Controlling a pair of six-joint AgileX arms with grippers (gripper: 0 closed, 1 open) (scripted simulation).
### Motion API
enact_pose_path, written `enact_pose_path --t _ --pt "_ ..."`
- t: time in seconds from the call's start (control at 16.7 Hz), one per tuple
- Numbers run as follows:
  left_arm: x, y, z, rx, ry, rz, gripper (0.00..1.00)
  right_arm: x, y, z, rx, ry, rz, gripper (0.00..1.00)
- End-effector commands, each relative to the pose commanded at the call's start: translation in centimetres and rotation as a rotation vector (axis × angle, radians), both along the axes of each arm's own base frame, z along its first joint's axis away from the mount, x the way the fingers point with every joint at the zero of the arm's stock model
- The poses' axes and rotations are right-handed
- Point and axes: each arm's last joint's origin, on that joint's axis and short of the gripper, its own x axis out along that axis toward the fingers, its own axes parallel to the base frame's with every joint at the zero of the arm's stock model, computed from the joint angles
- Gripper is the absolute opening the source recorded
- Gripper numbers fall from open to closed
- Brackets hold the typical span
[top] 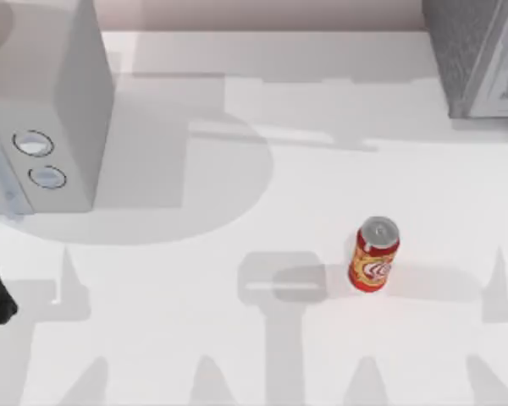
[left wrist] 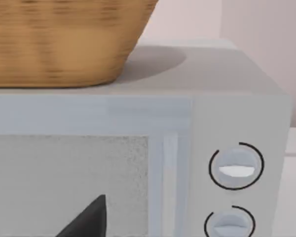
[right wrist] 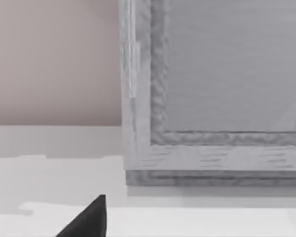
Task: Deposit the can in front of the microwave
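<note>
The can (top: 373,255) stands upright, silver top up, lower right of centre in the top view, open white table (top: 237,338) all around it. The microwave (top: 42,110) fills the upper left, the speckled grey box (top: 478,55) the upper right corner. Whether either claw is open or closed, I cannot tell

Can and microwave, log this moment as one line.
can: upright on table, right of centre, untouched | microwave: table's left, basket on top | left tool: facing microwave | right tool: facing speckled box
</note>
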Motion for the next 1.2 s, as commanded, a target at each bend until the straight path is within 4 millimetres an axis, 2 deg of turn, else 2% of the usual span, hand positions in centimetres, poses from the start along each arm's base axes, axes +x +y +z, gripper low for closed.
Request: enact_pose_path --t 0.18,0.3,0.48,0.66,0.78,0.96,1.2 --pt "0.0 0.0 0.2 0.001 0.006 -0.004 1.00 0.0 0.0 0.0 0.000 0.000 0.000 1.00" --pt "0.0 -0.2 1.0 0.005 0.034 -0.022 1.00 0.0 0.0 0.0 0.000 0.000 0.000 1.00" --pt "0.4 -0.9 3.4 0.020 0.121 -0.080 1.00 0.0 0.0 0.0 0.000 0.000 0.000 1.00" --pt "1.5 -2.0 7.0 0.047 0.245 -0.163 1.00 0.0 0.0 0.0 0.000 0.000 0.000 1.00" --pt "3.0 -3.2 9.7 0.073 0.344 -0.229 1.00 0.0 0.0 0.0 0.000 0.000 0.000 1.00" --pt "6.2 -6.0 13.7 0.125 0.506 -0.335 1.00 0.0 0.0 0.0 0.000 0.000 0.000 1.00" --pt "11.7 -12.0 17.2 0.217 0.730 -0.471 1.00 0.0 0.0 0.0 0.000 0.000 0.000 1.00"
